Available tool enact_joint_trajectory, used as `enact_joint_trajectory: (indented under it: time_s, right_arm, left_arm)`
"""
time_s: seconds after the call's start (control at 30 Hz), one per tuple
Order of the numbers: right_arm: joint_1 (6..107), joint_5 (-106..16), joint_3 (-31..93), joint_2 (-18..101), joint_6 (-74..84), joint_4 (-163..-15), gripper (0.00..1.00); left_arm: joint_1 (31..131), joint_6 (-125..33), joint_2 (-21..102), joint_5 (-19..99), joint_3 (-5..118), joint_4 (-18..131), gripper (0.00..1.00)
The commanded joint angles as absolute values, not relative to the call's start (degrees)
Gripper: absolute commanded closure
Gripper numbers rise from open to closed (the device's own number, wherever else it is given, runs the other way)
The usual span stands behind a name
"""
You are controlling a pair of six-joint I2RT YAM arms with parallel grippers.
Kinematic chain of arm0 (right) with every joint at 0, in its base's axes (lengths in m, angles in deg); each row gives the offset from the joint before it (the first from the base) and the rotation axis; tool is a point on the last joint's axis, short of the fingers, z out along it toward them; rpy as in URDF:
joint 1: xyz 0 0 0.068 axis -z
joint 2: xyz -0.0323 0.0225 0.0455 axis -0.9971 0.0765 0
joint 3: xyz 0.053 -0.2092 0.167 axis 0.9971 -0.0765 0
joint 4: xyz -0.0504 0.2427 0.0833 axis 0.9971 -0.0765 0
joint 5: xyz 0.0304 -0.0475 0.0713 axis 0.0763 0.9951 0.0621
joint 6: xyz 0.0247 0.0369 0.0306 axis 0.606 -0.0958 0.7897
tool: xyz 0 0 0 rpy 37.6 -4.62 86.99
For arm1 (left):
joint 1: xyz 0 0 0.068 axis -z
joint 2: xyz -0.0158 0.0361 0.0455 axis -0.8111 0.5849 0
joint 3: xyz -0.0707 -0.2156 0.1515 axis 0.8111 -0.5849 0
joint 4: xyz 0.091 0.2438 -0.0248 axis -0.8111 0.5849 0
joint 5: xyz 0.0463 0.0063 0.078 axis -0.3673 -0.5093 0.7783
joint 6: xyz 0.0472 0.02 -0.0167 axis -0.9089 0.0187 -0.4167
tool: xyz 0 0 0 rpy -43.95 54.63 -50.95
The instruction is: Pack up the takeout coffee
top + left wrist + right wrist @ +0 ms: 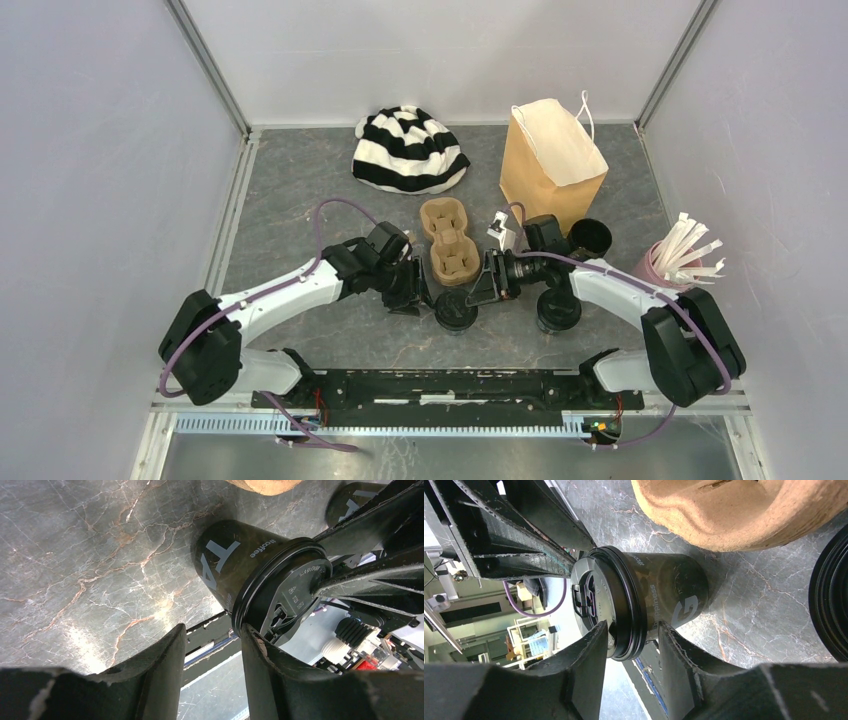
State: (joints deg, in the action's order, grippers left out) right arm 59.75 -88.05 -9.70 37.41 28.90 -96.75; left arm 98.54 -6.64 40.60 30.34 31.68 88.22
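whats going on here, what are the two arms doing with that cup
Both arms have met at one lidded black coffee cup standing near the front of the table. The right hand straddles the edge of its lid; whether it is pinching is unclear. The left hand is open, one finger at the lid's rim. A second lidded cup stands to the right. The cardboard carrier behind looks empty, and the paper bag stands upright at the back.

two small black coffee cups, flat black lids on, stand upright: the first cup just off the near end of the cardboard carrier, the second cup farther to its right.
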Motion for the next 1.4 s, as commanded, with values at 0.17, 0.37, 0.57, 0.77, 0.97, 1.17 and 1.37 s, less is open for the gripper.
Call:
enact_joint_trajectory:
  time_s: [0.17, 0.37, 0.57, 0.77, 0.97, 1.17, 1.37]
  right_arm:
    - [61.9, -90.3, -8.6, 34.9, 29.4, -96.5, 0.39]
    - [64.2, -90.9, -7.0, 33.4, 25.3, -102.4, 0.34]
    - [66.3, -89.0, -9.7, 31.8, 25.0, -103.0, 0.4]
    - [65.9, -90.5, -9.7, 34.1, 22.5, -104.4, 0.53]
    - [65.3, -90.7, -10.0, 35.0, 21.6, -104.6, 0.6]
    - [64.4, -91.2, -10.6, 34.8, 21.8, -104.4, 0.61]
    - [64.0, -91.4, -11.6, 35.6, 22.2, -103.3, 0.6]
  left_arm:
    - [98.3, -7.9, 39.7, 30.0, 32.7, 88.2, 0.44]
    - [98.3, -7.8, 39.1, 28.7, 32.4, 87.5, 0.41]
    - [98.4, -7.6, 39.1, 28.6, 32.0, 87.3, 0.4]
    - [98.3, -7.9, 39.6, 28.2, 32.3, 87.2, 0.4]
    - [98.3, -7.8, 39.9, 28.0, 32.1, 86.9, 0.4]
    - [98.3, -7.8, 39.9, 27.9, 31.9, 86.8, 0.41]
    - [98.4, -7.8, 39.9, 27.6, 31.8, 86.7, 0.42]
